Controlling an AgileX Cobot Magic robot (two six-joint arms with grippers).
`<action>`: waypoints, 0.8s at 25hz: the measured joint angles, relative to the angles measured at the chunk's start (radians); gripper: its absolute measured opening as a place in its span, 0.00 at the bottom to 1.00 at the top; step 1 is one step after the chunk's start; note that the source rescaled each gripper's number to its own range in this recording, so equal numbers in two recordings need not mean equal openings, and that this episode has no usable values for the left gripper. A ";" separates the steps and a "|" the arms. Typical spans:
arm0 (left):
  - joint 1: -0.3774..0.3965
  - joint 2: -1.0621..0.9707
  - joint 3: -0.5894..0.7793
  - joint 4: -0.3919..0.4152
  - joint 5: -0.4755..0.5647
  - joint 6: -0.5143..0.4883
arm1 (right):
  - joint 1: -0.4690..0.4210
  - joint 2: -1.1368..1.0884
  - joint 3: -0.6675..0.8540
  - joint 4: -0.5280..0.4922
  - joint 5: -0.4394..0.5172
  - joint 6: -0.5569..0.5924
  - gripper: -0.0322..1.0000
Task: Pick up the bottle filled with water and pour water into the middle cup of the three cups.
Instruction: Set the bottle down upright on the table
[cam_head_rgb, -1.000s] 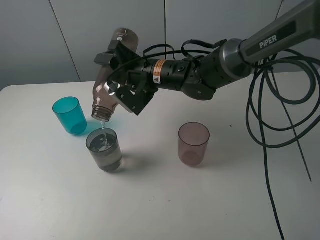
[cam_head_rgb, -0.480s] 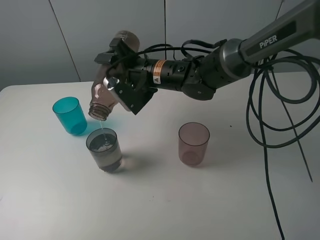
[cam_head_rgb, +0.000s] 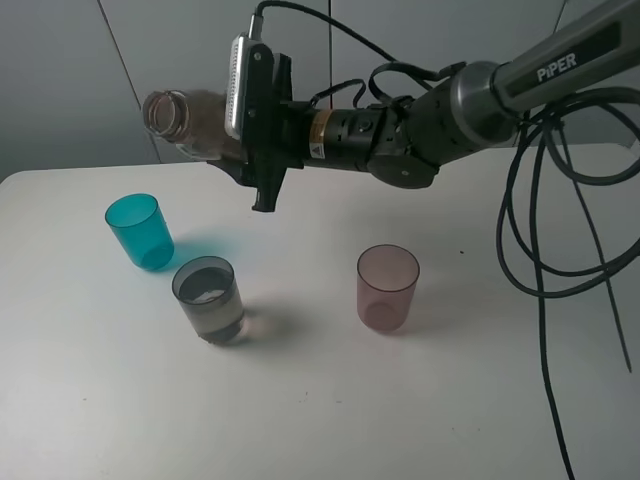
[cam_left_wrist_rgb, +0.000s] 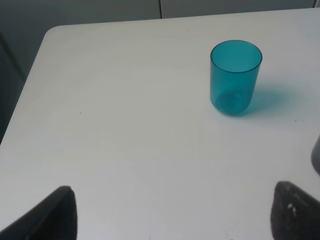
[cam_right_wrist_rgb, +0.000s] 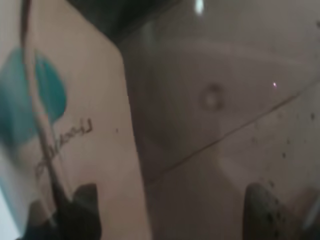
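My right gripper (cam_head_rgb: 245, 125) reaches across from the right and is shut on the smoky-brown bottle (cam_head_rgb: 195, 122). It holds the bottle high above the table, lying about level, with the open mouth pointing left, above the teal cup. No water runs out. In the right wrist view the bottle (cam_right_wrist_rgb: 210, 100) fills the picture between the fingertips (cam_right_wrist_rgb: 82, 210). The smoky-grey middle cup (cam_head_rgb: 208, 298) stands below with water in it. The teal-blue cup (cam_head_rgb: 139, 230) stands to its far left, the pink-mauve cup (cam_head_rgb: 388, 287) to its right. My left gripper (cam_left_wrist_rgb: 177, 220) is open and empty, high over the table near the teal cup (cam_left_wrist_rgb: 235, 77).
The white table (cam_head_rgb: 320, 400) ends at a grey wall behind. Black cables (cam_head_rgb: 540, 250) hang from the right arm over the table's right side. The grey cup's edge (cam_left_wrist_rgb: 317, 155) just shows in the left wrist view.
The bottle has swung up from its steep pouring tilt over the grey cup to about level, and its mouth has risen and moved left. The stream of water has stopped.
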 joint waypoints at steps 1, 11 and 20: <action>0.000 0.000 0.000 0.000 0.000 0.000 | -0.008 -0.010 0.003 -0.004 -0.002 0.092 0.03; 0.000 0.000 0.000 0.000 0.000 0.000 | -0.190 -0.164 0.171 -0.004 -0.079 0.412 0.03; 0.000 0.000 0.000 0.000 0.000 0.000 | -0.418 -0.278 0.393 0.002 -0.219 0.466 0.03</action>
